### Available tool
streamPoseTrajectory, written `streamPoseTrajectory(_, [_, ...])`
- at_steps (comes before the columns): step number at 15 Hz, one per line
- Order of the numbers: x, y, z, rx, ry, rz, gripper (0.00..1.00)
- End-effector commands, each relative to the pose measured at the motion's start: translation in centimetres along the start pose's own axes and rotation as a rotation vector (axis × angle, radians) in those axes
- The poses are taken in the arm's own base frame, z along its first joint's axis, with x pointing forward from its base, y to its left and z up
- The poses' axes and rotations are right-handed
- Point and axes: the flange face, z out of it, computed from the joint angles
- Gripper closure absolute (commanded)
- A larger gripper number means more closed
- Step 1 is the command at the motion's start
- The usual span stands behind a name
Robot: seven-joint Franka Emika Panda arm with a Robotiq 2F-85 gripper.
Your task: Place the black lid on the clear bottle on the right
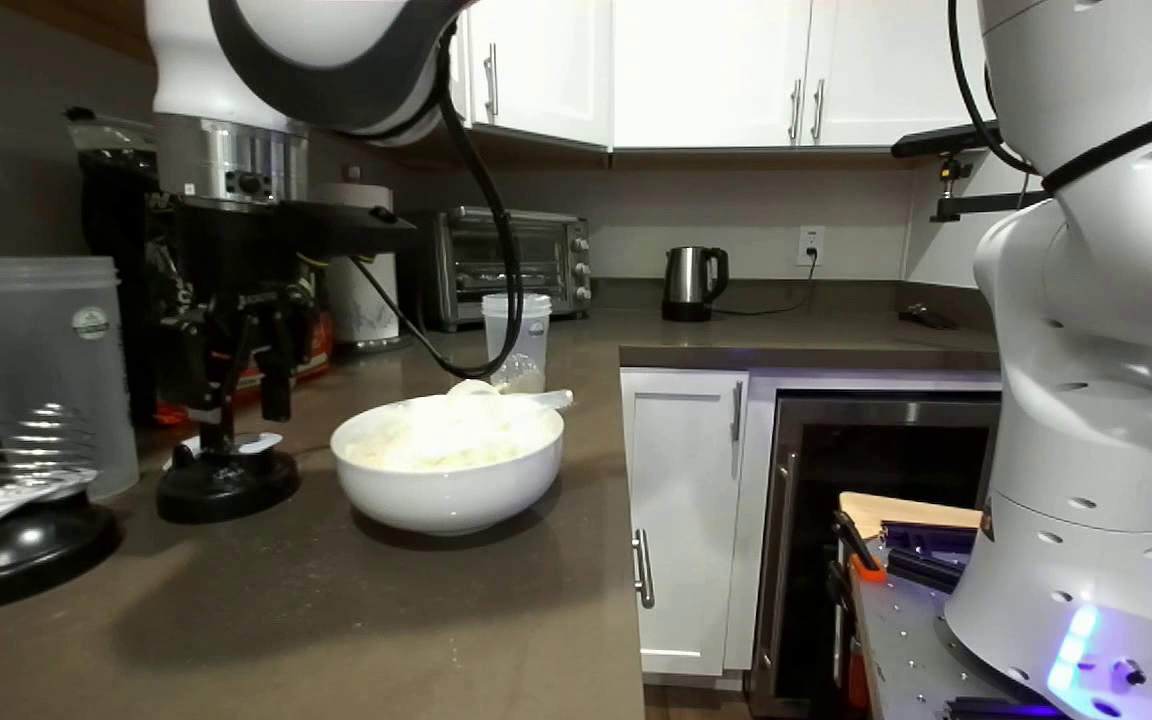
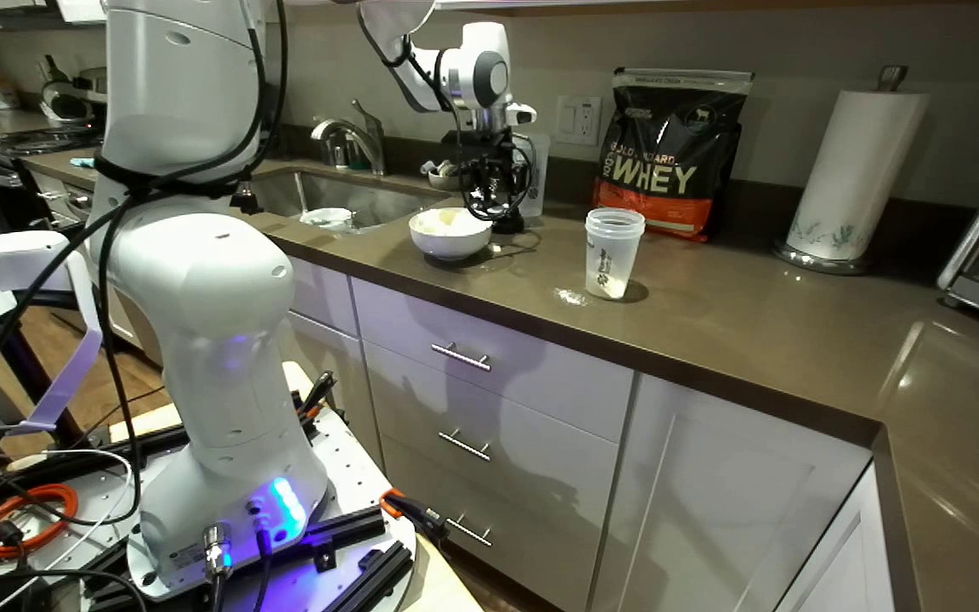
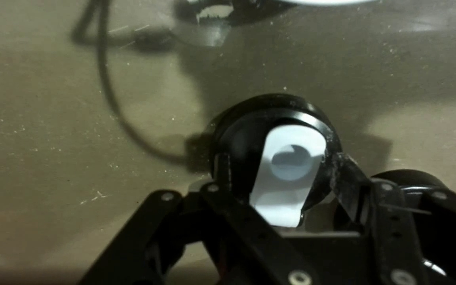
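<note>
Gripper [image 3: 279,168] stood low at the black lid [image 3: 244,138]; wrist view gave its fingers [image 3: 223,174] as spread, one at each side of the lid. Contact: could not tell. Lid sat on the counter [image 1: 416,650], white flap [image 3: 283,192] on top.

In an exterior view a second lid [image 1: 36,550] lay to its left, a metal coil [image 1: 41,438] just beyond, and the left bottle [image 1: 36,350] bore a round badge [image 1: 91,322], too small to read. Wrist view had the second lid partly hidden by the gripper. White bowl [image 2: 451,245], heaped, stood near the black lid in both exterior views.

Clear bottle [image 2: 614,242] on the right held white powder; dark lettering, illegible. Behind it a bag [image 2: 668,136] read "WHEY" in large letters, smaller line above partly legible. In an exterior view, which also took in the kettle [image 1: 693,283], the gripper mostly hid the bag. Sink [image 2: 404,200] showed in an exterior view.
</note>
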Motion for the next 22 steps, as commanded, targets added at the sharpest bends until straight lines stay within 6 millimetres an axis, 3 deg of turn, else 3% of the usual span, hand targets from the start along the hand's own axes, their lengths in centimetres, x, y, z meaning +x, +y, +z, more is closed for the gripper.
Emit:
streamPoseTrajectory(1, [0.4,0.1,-0.1,-0.002,-0.024,-0.022,0.28])
streamPoseTrajectory(2, [0.3,0.2,0.0,-0.001,-0.025,-0.023,0.26])
streamPoseTrajectory(3, [0.3,0.1,0.1,0.000,-0.026,-0.023,0.35])
streamPoseTrajectory(6, [0.2,0.0,0.3,0.004,-0.030,-0.024,0.48])
streamPoseTrajectory(8, [0.2,-0.1,0.4,0.005,-0.032,-0.025,0.52])
streamPoseTrajectory(10, [0.1,-0.1,0.4,0.004,-0.035,-0.027,0.48])
streamPoseTrajectory(14, [0.0,0.0,0.3,0.003,-0.041,-0.030,0.76])
streamPoseTrajectory(17, [0.0,0.4,0.2,0.000,-0.042,-0.028,0.86])
streamPoseTrajectory(22, [-0.4,1.6,-0.1,-0.008,-0.042,-0.011,0.88])
